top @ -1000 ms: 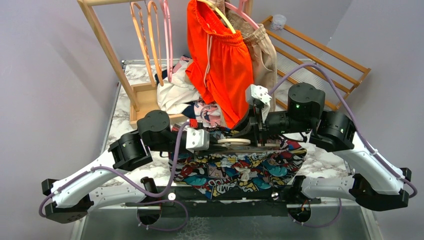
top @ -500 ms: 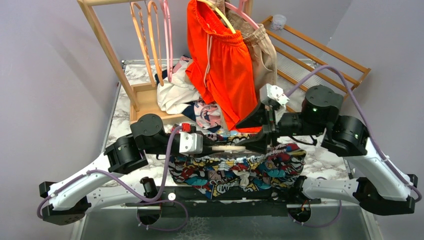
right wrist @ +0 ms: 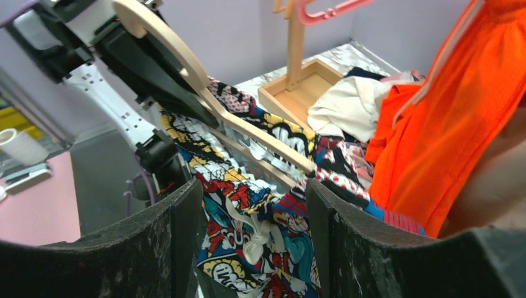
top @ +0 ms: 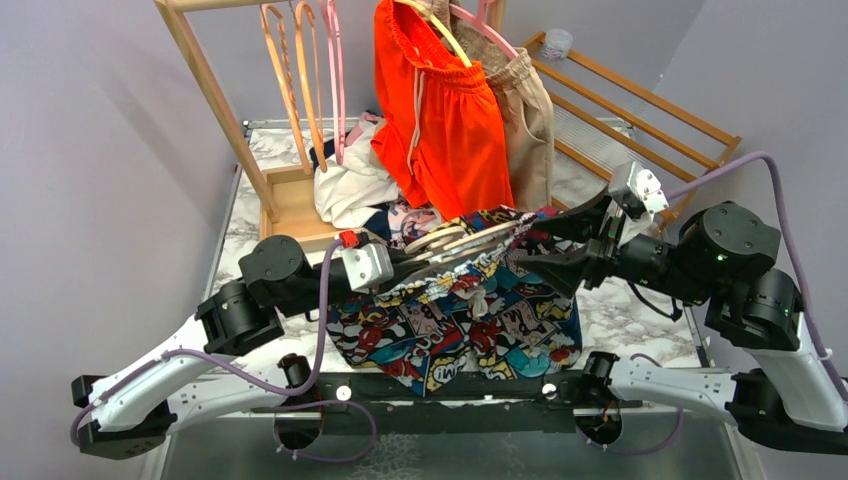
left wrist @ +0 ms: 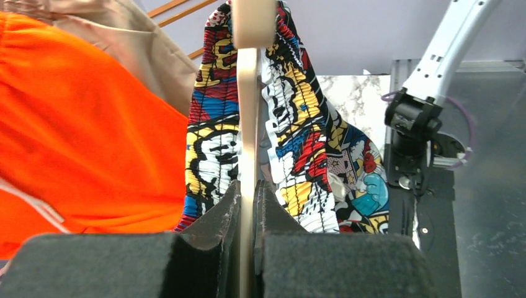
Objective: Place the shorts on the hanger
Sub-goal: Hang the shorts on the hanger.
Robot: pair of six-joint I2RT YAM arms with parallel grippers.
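Marble tabletop (top: 620, 325) below. Left wrist view: left fingers (left wrist: 211, 230) pinch hanger (left wrist: 248, 124), shorts (left wrist: 304, 143) draped over it. Right wrist view: right fingers (right wrist: 180, 248) spread.

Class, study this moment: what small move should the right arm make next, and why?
Probably bring the right gripper in to take over the hanger and shorts. Its jaws stand open, gripping nothing, while the shorts already drape over the hanger, which the left gripper clamps and holds raised.
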